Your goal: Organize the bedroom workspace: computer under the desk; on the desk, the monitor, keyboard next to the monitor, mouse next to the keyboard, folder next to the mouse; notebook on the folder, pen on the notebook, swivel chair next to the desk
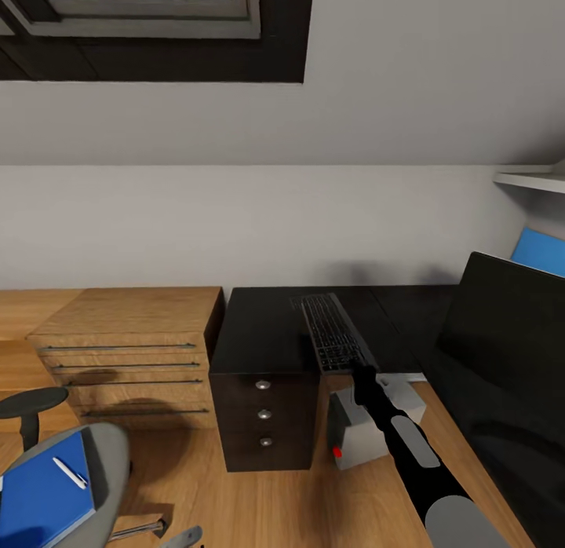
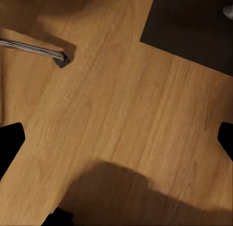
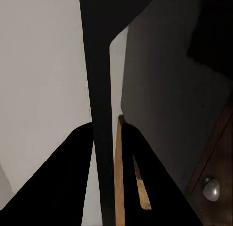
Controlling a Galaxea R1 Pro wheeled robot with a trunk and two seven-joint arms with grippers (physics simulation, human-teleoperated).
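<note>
A slim keyboard [image 1: 336, 333] with dark keys and a grey frame lies lengthwise on the glossy black desk [image 1: 263, 332], its near end overhanging the desktop's front edge where the right arm [image 1: 408, 442] reaches up to it from the lower right. In the right wrist view the two black fingers [image 3: 63, 180] of the right gripper [image 3: 104, 177] stand close on either side of a thin dark slab seen edge-on, which looks like the keyboard held between them.

Under that near end, on the wood floor [image 2: 121, 104], sits the computer [image 1: 369, 426], a small light-grey box with a red dot on its front face, just right of the desk's black three-drawer unit [image 1: 264, 414] with round silver knobs. The monitor [image 1: 502, 375], a wide black screen, rises at the right over the desk's far-right wing. A light-wood drawer chest [image 1: 129, 359] stands just left of the desk, with a narrow gap between them.

At the near left the grey seat of the swivel chair [image 1: 106, 462] carries the bright-blue folder [image 1: 43, 497], and the thin white pen [image 1: 70, 473] lies on the folder's far right corner.

The left wrist view looks down on the floor, a chrome chair leg [image 2: 34, 47] and a corner of the dark drawer unit; the left gripper [image 2: 119, 141] shows its black fingertips [image 2: 9, 143] spread wide apart with nothing between them.
</note>
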